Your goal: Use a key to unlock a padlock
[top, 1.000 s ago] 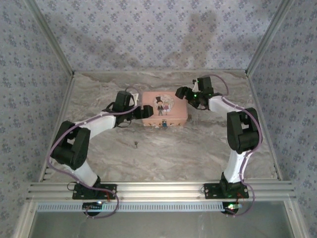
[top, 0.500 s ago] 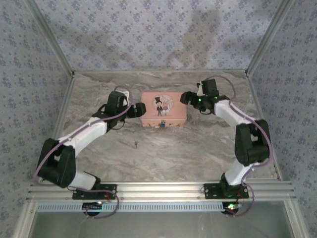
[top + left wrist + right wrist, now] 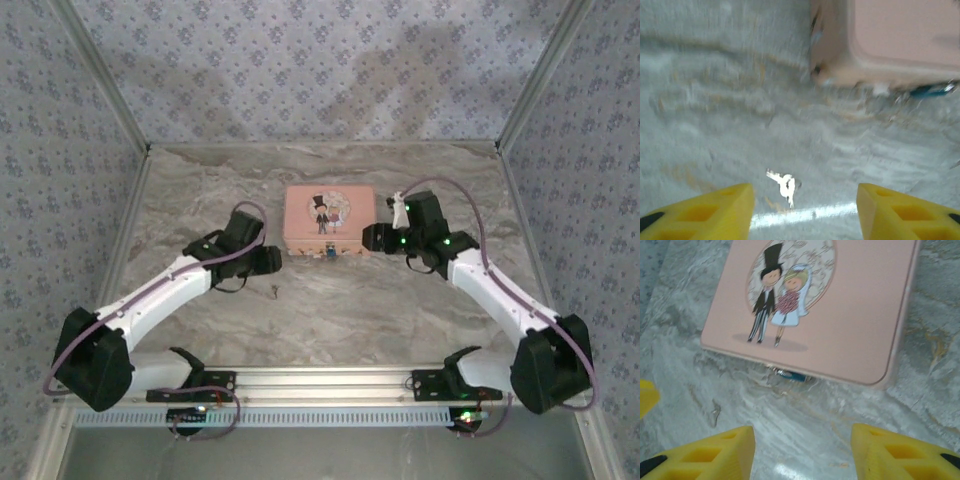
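At six o'clock of the pink tin [image 3: 300,225] sits the padlock [image 3: 329,252], the key [image 3: 275,291] at seven. Both empty, the left pincer [image 3: 803,200] and right pincer [image 3: 802,442] stand part-open.

Reaching low & fwd w/ both arms, elbows splayed outward. Pointing L gripper [image 3: 272,260] & R gripper [image 3: 372,238] inward, yellow fingers [image 3: 705,212] apart, empty.

I see bare marble tabletop [image 3: 715,115] all around the key [image 3: 785,184], open from above. The pink tin [image 3: 850,315] backs the padlock [image 3: 794,375], blocking its far side.
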